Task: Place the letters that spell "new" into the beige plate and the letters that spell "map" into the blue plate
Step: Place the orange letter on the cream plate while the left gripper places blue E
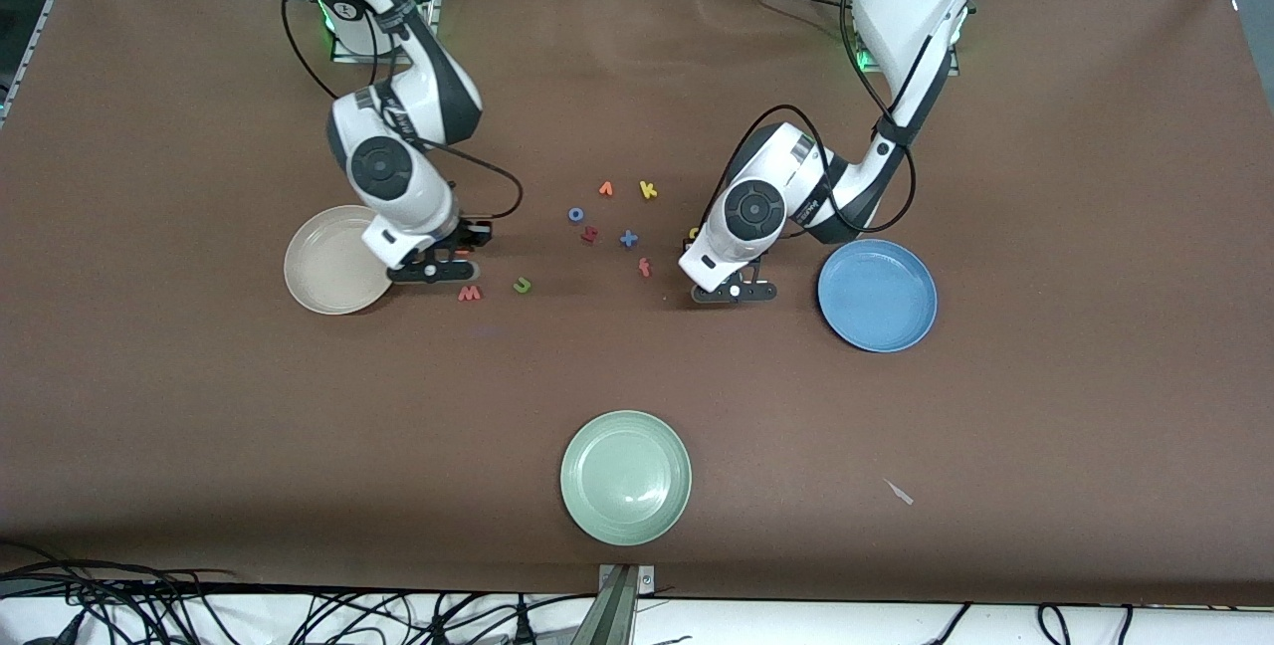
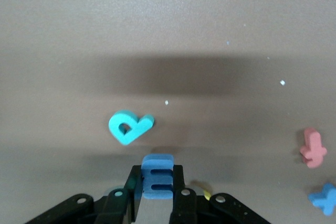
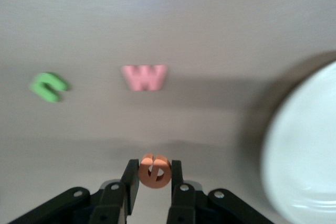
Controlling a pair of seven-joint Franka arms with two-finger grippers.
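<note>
Left hand [image 2: 157, 190] is clamped on the blue "m" [image 2: 157, 177], low over the bench [image 1: 199, 426] near the blue plate [image 1: 877, 295]; the teal "p" [image 2: 129, 126] lies just beside it. Right hand [image 3: 153, 184] grips the orange "e" [image 3: 154, 171] beside the beige plate [image 1: 333, 260]. The red "w" [image 1: 470, 294] and green "n" [image 1: 522, 285] lie on the bench nearby.

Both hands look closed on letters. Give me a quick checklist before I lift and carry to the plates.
1. Left hand shut on the blue m: ok.
2. Right hand shut on the orange e: ok.
3. Beige plate beside the right hand, bare: ok.
4. Blue plate beside the left hand, bare: ok.
5. Teal p apart from the left hand: ok.
6. Pink w and green n apart from the right hand: ok.
</note>
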